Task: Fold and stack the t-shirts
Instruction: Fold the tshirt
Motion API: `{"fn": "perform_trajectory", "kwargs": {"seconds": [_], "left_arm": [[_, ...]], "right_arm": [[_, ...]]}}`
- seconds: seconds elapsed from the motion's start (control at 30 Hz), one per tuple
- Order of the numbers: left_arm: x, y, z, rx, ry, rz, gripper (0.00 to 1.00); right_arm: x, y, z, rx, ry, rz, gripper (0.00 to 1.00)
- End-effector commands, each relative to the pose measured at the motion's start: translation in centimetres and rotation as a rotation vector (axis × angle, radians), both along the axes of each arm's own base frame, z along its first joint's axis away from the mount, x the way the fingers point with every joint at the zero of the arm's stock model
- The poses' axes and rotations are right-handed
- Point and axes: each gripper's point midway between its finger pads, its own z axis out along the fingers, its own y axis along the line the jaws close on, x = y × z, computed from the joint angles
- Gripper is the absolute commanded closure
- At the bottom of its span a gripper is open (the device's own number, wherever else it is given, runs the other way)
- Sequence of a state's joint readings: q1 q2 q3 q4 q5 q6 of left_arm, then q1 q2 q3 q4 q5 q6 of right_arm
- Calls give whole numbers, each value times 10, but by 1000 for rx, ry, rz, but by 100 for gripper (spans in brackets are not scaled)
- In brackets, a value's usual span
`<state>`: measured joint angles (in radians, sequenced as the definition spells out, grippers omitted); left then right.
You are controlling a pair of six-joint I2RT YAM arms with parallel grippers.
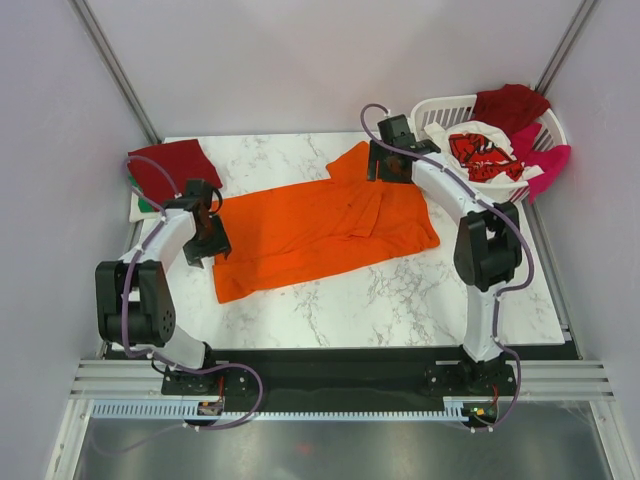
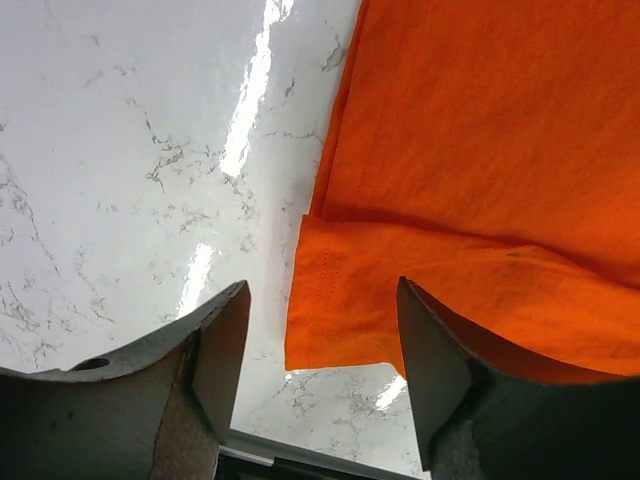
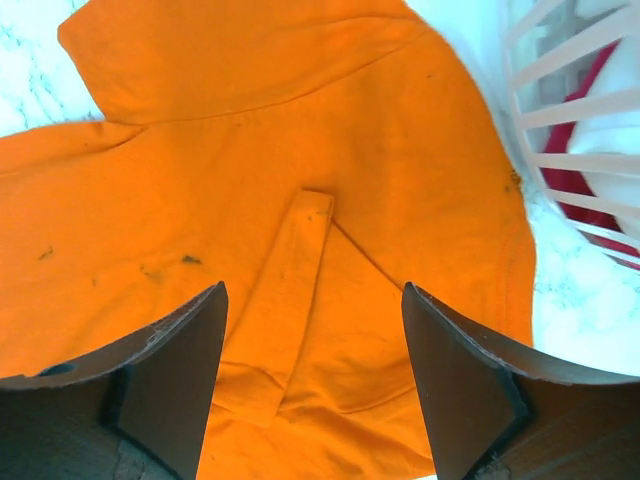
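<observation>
A bright orange t-shirt (image 1: 320,228) lies spread on the marble table (image 1: 400,300), partly folded. My left gripper (image 1: 212,238) is open and empty, just above the shirt's left corner (image 2: 335,310). My right gripper (image 1: 385,162) is open and empty over the shirt's far right part (image 3: 300,200), where a folded strip of cloth (image 3: 290,290) lies. A dark red shirt (image 1: 170,170) lies folded at the far left on a green one (image 1: 146,205). The white laundry basket (image 1: 440,108) holds a white shirt with red print (image 1: 482,152), a dark red shirt (image 1: 510,105) and a magenta one (image 1: 545,165).
The basket's slats (image 3: 580,110) show close to my right gripper on its right side. The table's near edge (image 2: 300,455) shows at the bottom of my left wrist view. Grey walls enclose the table on three sides.
</observation>
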<state>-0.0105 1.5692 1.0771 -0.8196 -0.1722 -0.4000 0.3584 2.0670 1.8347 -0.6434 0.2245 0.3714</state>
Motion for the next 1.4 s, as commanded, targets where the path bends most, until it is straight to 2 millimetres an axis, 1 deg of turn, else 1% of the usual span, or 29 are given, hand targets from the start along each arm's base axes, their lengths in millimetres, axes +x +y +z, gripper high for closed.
{"fn": "perform_trajectory", "kwargs": {"seconds": [0.0,0.03,0.07,0.1,0.13,0.17,0.2,0.23,0.27,0.3,0.33,0.37,0.4,0.43,0.53,0.63,0.7,0.77,0.9,0.93,0.97,1.0,1.03,1.07,1.1,1.13,1.17,1.27,1.37], "left_arm": [[-1,-3,14,-27,-78,23,33],[-7,-8,13,-57,-79,26,34],[-9,-15,12,-91,-82,26,34],[-12,-28,12,-163,-83,23,34],[-18,-36,11,-209,-82,19,33],[-19,-45,11,-261,-93,10,32],[-22,-63,14,-363,-97,0,30],[-31,-70,14,-404,-105,8,28],[-29,-75,17,-439,-136,15,25],[-37,-81,13,-478,-130,51,23],[-38,-81,13,-479,-152,68,21],[-39,-79,19,-474,-193,83,16],[-38,-75,17,-459,-210,112,16],[-45,-73,9,-449,-197,130,15],[-55,-69,-2,-429,-185,182,15],[-62,-65,-16,-412,-167,236,16],[-64,-63,-22,-402,-158,261,17],[-63,-62,-21,-400,-167,259,18],[-63,-57,-18,-374,-203,267,18],[-63,-55,-15,-369,-221,272,19],[-64,-50,-16,-345,-225,294,20],[-67,-48,-17,-331,-228,312,20],[-68,-45,-15,-325,-247,328,20],[-69,-44,-14,-323,-257,350,20],[-71,-39,-16,-297,-268,368,20],[-72,-37,-16,-291,-279,374,20],[-71,-33,-14,-278,-301,387,20],[-72,-30,-11,-262,-321,400,22],[-75,-28,-14,-252,-308,413,25]], "right_arm": [[-10,-13,47,-17,-97,-30,21],[-29,-22,51,-19,-99,-42,20],[-39,-26,52,-6,-102,-61,18],[-45,-28,54,11,-121,-66,16],[-71,-36,44,16,-98,-71,12],[-81,-40,38,26,-89,-73,10],[-90,-44,31,43,-75,-69,7],[-109,-59,14,43,-31,-90,6],[-116,-65,6,58,-7,-101,5],[-121,-74,-1,108,17,-110,5],[-136,-79,-17,136,57,-113,5],[-140,-82,-22,178,70,-119,5],[-140,-85,-25,226,64,-135,5],[-150,-92,-35,298,98,-147,5],[-150,-106,-49,362,106,-191,11],[-147,-112,-62,437,131,-237,15],[-139,-112,-63,479,104,-255,16],[-135,-112,-67,501,95,-271,21],[-137,-116,-86,489,107,-297,28],[-142,-118,-97,493,132,-306,36],[-141,-116,-99,508,129,-299,42],[-147,-115,-109,515,155,-305,55],[-148,-115,-112,518,157,-305,61],[-147,-116,-114,525,148,-312,70],[-152,-117,-120,526,157,-322,79],[-150,-122,-117,532,141,-334,93],[-149,-124,-117,538,130,-344,100],[-147,-126,-110,544,110,-343,100],[-147,-126,-105,547,95,-339,100]]}}
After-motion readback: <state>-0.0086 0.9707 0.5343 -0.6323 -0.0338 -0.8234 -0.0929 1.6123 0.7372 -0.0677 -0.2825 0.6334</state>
